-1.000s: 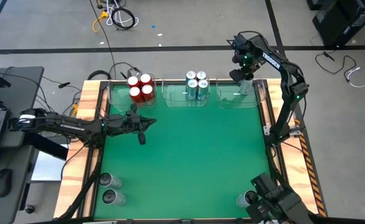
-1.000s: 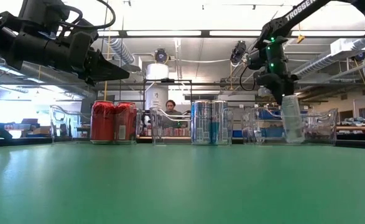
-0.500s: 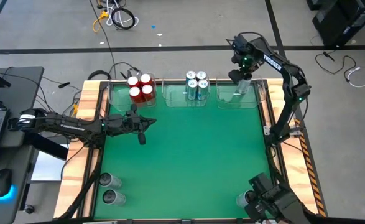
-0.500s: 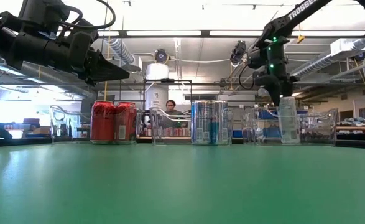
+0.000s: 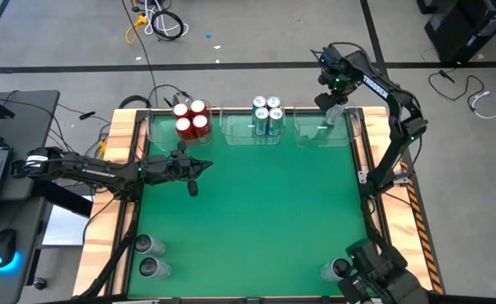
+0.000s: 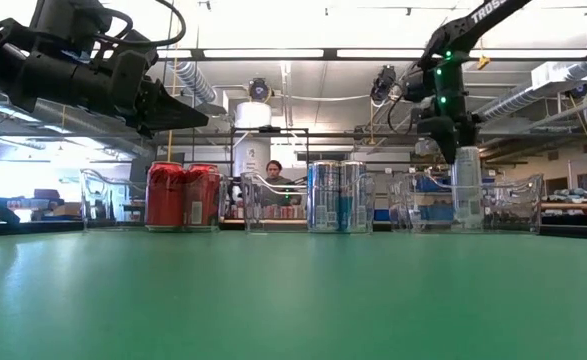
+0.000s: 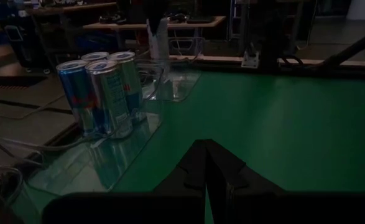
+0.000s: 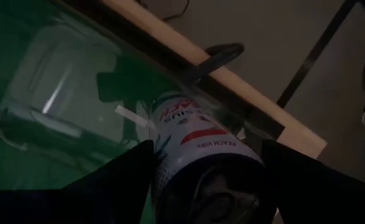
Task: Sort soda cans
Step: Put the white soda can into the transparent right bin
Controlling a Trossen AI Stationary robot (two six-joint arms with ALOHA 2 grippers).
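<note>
A green worktop [image 5: 248, 219] seen from above, with three clear bins along its far edge. The left bin [image 5: 159, 133] holds four red cans [image 5: 190, 118], the middle bin [image 5: 241, 133] four blue cans [image 5: 267, 116]. The right hand [image 5: 333, 103] hangs over the right bin [image 5: 315, 135], its fingers spread to either side of a grey can [image 6: 467, 187] standing upright midway between that bin's left and right sides. The left hand [image 5: 193, 175] hovers over the worktop's left part, fingers pressed together, empty. Three more grey cans stand at the near edge: two [image 5: 150, 257] at left, one [image 5: 332, 271] at right.
</note>
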